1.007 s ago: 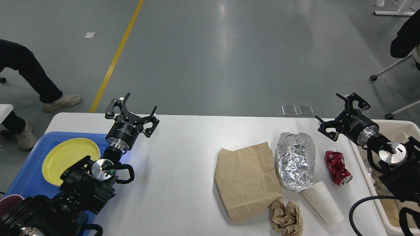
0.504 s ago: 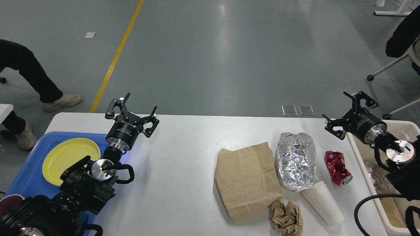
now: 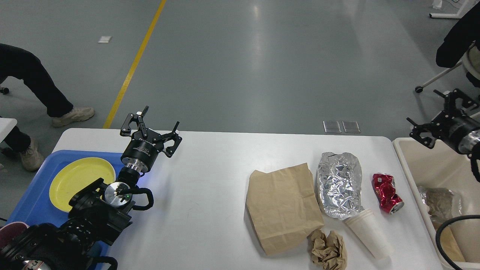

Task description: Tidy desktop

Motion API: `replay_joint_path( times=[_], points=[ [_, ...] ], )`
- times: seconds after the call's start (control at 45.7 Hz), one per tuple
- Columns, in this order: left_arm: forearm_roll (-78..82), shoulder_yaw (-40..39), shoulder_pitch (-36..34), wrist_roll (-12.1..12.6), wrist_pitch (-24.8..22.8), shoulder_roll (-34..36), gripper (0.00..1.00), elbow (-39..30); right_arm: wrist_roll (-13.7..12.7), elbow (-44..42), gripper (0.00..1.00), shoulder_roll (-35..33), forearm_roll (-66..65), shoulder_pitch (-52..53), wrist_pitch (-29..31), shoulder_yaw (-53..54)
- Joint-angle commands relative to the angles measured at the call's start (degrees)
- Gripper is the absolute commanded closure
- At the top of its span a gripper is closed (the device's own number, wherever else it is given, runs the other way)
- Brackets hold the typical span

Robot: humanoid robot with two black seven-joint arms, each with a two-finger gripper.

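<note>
Since a second ago the right gripper has swung away from over the desktop's right end, where it hung above the crushed red can, and now sits beyond the table's far right corner, above the far end of the beige bin; its fingers are spread wide and hold nothing; the left gripper has not shifted, poised over the far left part of the table with its fingers likewise wide apart and empty.

The desktop fills the lower middle of the head view, white and rounded at its corners; it lies below and to the right of the left gripper, and to the left of and nearer than the right gripper, which is off its surface altogether.

At the table's left end a blue tray carries a yellow plate; the left arm crosses the tray's near right part.

Toward the right end lie a flat brown paper bag, just beside it a crumpled sheet of foil, and the can further right, apart from the foil; a white paper cup lies on its side with its mouth touching the foil's near edge; a wad of brown paper sits at the near edge, against the bag's near corner.

The bin stands against the table's right edge with some crumpled waste inside.
</note>
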Motion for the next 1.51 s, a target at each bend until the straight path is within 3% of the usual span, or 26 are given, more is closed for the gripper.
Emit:
replay_joint_path(
  times=[0.0,0.241,0.526,0.723,0.898,1.182,1.379,1.489],
  points=[
    [-0.03,0.00,0.00,0.00,-0.06,0.01,0.03,0.00,0.00,-0.26,0.00,-5.71,-1.35,-0.05,0.26,-10.37],
    [0.06,0.00,0.00,0.00,0.03,0.01,0.03,0.00,0.00,1.23,0.00,-15.91,-3.55,2.93,0.87,-28.22],
    [-0.03,0.00,0.00,0.00,0.03,0.01,0.03,0.00,0.00,4.83,0.00,-28.40,-4.25,14.27,0.96,-36.49],
    [-0.03,0.00,0.00,0.00,0.03,0.01,0.03,0.00,0.00,10.19,0.00,-32.62,-13.91,25.60,1.14,-51.16],
    [-0.03,0.00,0.00,0.00,0.03,0.01,0.03,0.00,0.09,10.46,0.00,-32.97,-18.66,35.72,1.49,-59.96],
    [-0.03,0.00,0.00,0.00,0.03,0.01,0.03,0.00,0.09,10.11,0.00,-29.20,-23.76,37.66,1.75,-61.19],
    [-0.03,0.00,0.00,0.00,0.03,0.01,0.03,0.00,0.09,5.02,0.00,-24.37,-23.85,36.78,0.61,-63.13],
    [-0.03,0.00,0.00,0.00,-0.06,0.01,0.03,0.00,0.09,-0.08,0.00,-17.61,-22.97,34.59,-0.27,-64.00]
  ],
)
